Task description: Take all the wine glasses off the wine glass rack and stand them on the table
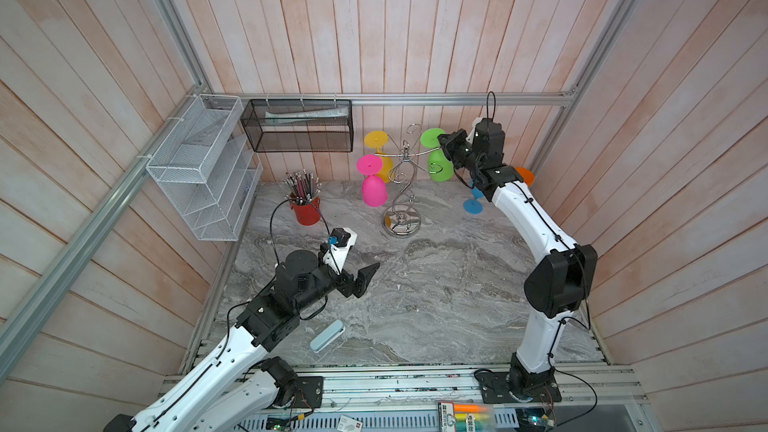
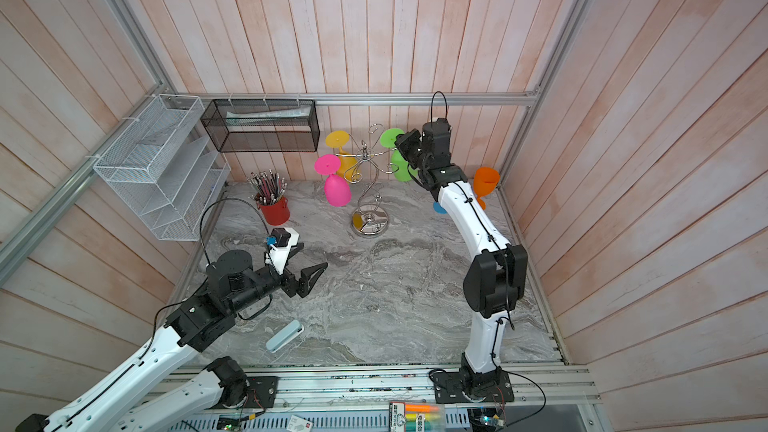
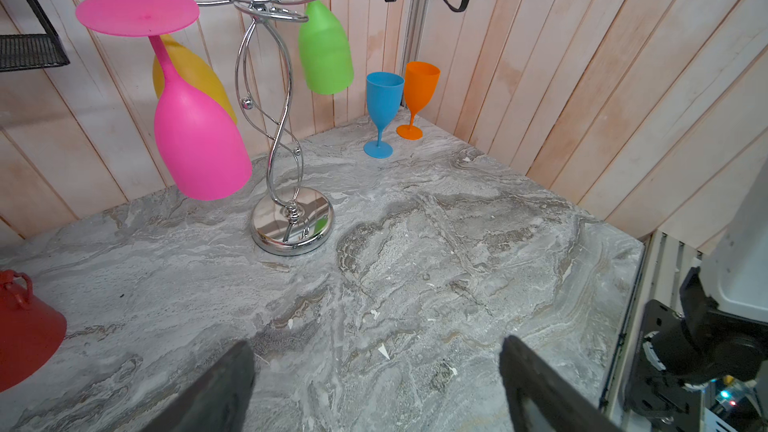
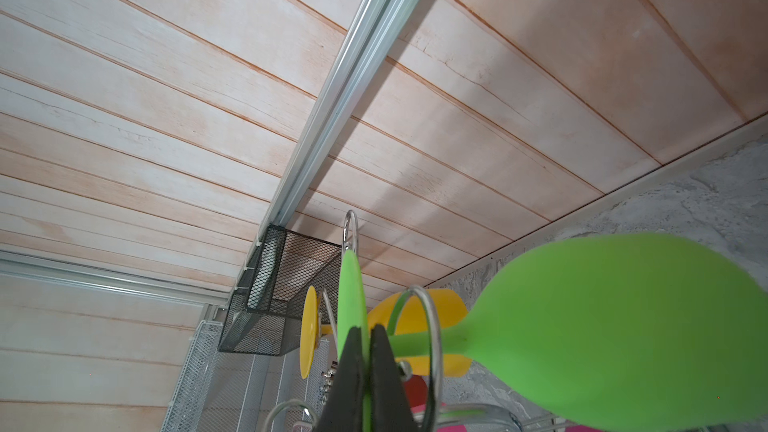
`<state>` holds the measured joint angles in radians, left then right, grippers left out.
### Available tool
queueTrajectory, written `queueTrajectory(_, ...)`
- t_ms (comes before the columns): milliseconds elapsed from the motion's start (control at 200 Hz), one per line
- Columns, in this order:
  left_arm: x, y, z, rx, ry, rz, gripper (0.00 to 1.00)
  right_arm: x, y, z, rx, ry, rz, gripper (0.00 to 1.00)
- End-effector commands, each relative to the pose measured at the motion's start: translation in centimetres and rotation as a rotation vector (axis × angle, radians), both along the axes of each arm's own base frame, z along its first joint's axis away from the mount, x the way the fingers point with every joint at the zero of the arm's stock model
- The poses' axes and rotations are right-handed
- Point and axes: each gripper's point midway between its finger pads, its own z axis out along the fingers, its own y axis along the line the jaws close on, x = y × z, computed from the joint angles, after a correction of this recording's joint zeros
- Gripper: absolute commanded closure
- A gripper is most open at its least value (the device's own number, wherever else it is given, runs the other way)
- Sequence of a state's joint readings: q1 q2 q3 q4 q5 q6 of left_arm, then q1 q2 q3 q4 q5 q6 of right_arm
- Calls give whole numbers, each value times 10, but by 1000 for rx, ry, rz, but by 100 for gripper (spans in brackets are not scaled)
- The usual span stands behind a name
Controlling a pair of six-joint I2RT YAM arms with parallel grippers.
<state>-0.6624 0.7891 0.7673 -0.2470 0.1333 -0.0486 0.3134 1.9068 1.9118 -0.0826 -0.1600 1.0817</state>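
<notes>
The rack (image 1: 402, 222) stands near the middle of the desk's (image 1: 436, 305) back edge, with a green glass (image 1: 441, 168), a pink glass (image 1: 374, 192) and a yellow glass (image 1: 385, 169) hanging upside down from its arms. The right gripper (image 1: 442, 143) is closed on the rim of the green glass's foot, at the rack's top on the side toward the right edge. The left gripper (image 3: 374, 392) hangs wide open and empty over the desk's front left part. A blue glass (image 3: 384, 93) and an orange glass (image 3: 420, 81) stand upright near the back right corner.
</notes>
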Motion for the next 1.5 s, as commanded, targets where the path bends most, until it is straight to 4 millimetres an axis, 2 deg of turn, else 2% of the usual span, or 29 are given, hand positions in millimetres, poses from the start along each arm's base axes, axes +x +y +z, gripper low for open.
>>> queueTrajectory(0,-1,0,-3,9,-3,-2,6,-15,5,30,29,-60,31,97)
queueTrajectory(355,-1,0,-3,10,-2,-2,7,-19,12,40,59,-85,56,97)
queueTrajectory(675,-1,-1,-3,9,-2,-4,7,-31,9,68,88,-145,54,98)
queueTrajectory(825,0,-1,-4,11,0,-4,7,-34,7,73,88,-154,48,98)
queueTrajectory(1085,0,-1,-5,13,1,-3,7,-29,5,60,65,-127,29,98)
queueTrajectory(1320,0,-1,-4,12,0,-1,7,-18,15,51,51,-102,47,98)
queueTrajectory(1495,0,-1,-4,12,1,-2,7,-8,19,36,38,-73,48,98)
